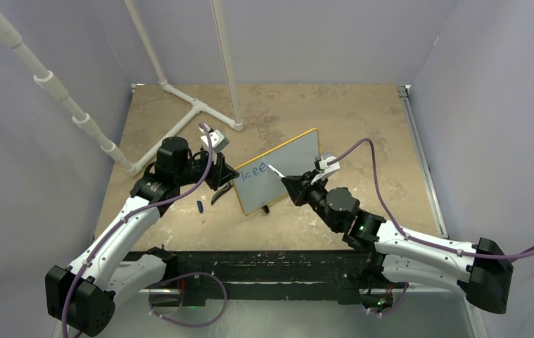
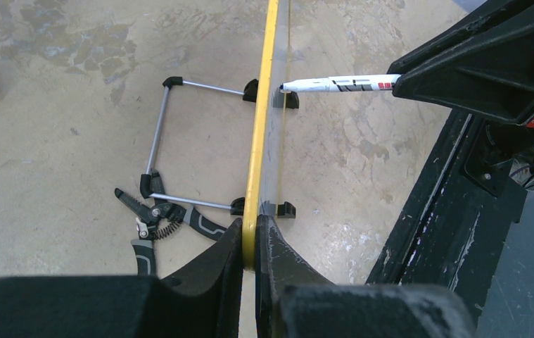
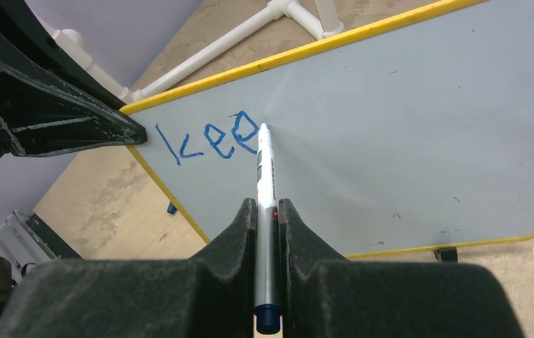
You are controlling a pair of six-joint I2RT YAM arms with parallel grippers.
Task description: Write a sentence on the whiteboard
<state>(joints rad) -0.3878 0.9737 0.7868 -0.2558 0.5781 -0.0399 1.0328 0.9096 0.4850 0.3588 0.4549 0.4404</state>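
The whiteboard (image 1: 278, 173) stands upright on the table, white with a yellow frame (image 3: 306, 51). My left gripper (image 2: 250, 243) is shut on its left yellow edge (image 2: 258, 141), seen edge-on in the left wrist view. Blue lettering "kee" (image 3: 207, 141) is the sentence as it reads on the board's upper left (image 1: 253, 171). My right gripper (image 3: 267, 211) is shut on a white marker (image 3: 264, 176) with a blue end, and the marker tip touches the board just right of the last "e". From the left wrist view the marker (image 2: 338, 84) meets the board's face.
Black-handled pliers (image 2: 158, 218) lie behind the board beside its wire stand (image 2: 162, 134). A small blue cap (image 1: 200, 206) rests on the table left of the board. White pipe framing (image 1: 179, 127) crosses the back left. The black table edge (image 2: 433, 204) runs close on the near side.
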